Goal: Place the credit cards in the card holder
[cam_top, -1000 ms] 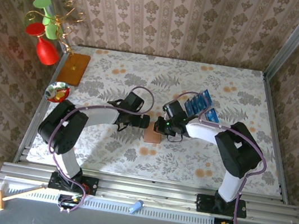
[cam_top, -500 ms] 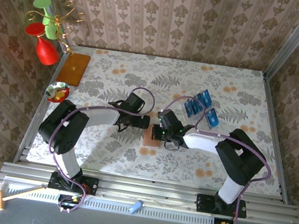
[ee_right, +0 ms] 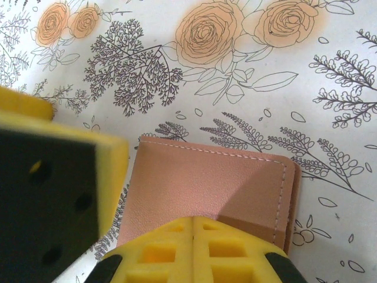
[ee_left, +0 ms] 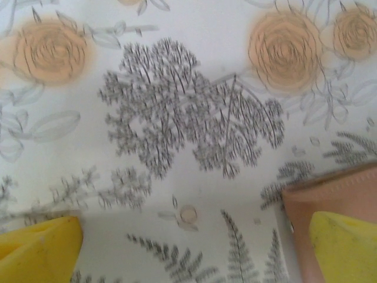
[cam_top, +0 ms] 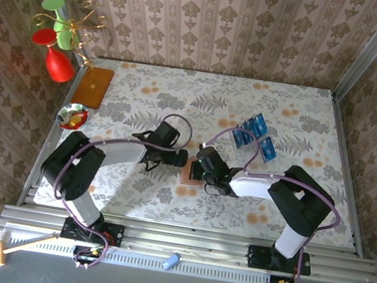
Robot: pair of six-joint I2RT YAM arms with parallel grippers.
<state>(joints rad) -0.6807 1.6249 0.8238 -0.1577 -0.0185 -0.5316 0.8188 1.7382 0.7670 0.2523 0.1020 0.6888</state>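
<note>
Broadly, a floral-cloth table [cam_top: 307, 117] sits between papered walls [cam_top: 214, 23], with a wooden board [cam_top: 95, 87] at its far left corner. Both arms meet mid-table. The left gripper [ee_left: 194, 247] gapes wide and holds nothing, 1 finger over the edge of the folded wallet [ee_right: 206, 183]. The right gripper [ee_right: 194, 244] is closed on the wallet. The blue cards [cam_top: 253, 133] lie farther back on the right. Since 1 second ago the right forearm has swung toward the near edge, clear of the cards; the wallet has stayed put.
</note>
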